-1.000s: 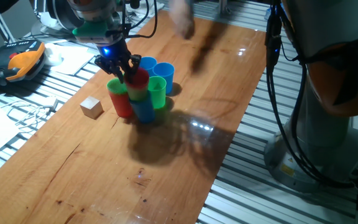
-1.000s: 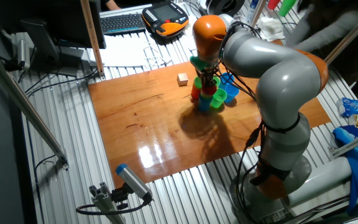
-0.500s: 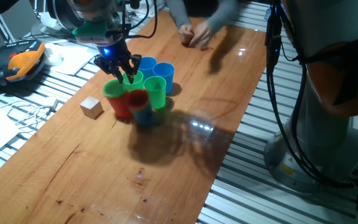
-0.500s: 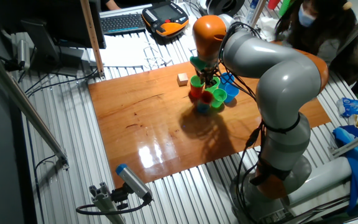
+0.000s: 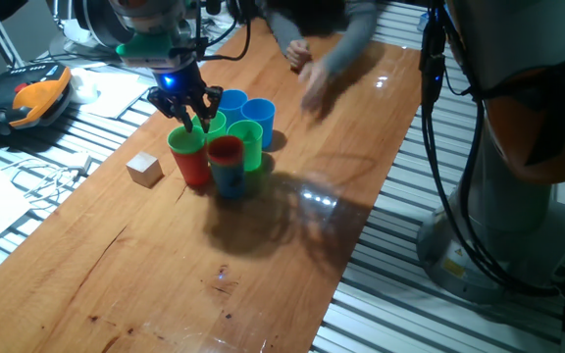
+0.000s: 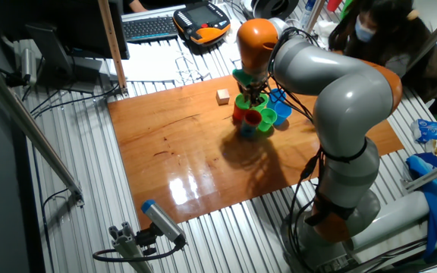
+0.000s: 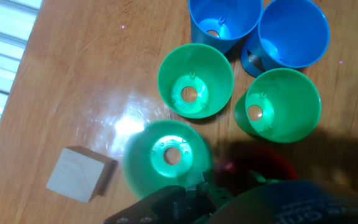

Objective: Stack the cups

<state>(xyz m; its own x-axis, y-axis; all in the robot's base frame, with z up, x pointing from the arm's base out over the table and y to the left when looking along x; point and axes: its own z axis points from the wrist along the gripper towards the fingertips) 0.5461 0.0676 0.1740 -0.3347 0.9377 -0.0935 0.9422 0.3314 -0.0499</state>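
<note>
Wooden table (image 5: pixel 292 245) sits on a slatted metal bench, with a blurry person's arm (image 5: pixel 336 49) at 12 o'clock. The cups (image 5: pixel 226 147) cluster mid-table; hand view shows 3 green, 2 blue. Gripper (image 5: pixel 189 120) hovers over them, can't tell if it's holding anything. Wooden cube (image 5: pixel 145 169) at their 9 o'clock.

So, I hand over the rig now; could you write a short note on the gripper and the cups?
Gripper: low over the cluster, at the green-on-red stack; it is part open.
Cups: the red-on-blue stack stands beside it; two single green cups and two single blue cups stand behind.
Done: two short stacks.
Left: join the stacks and add the singles.
</note>
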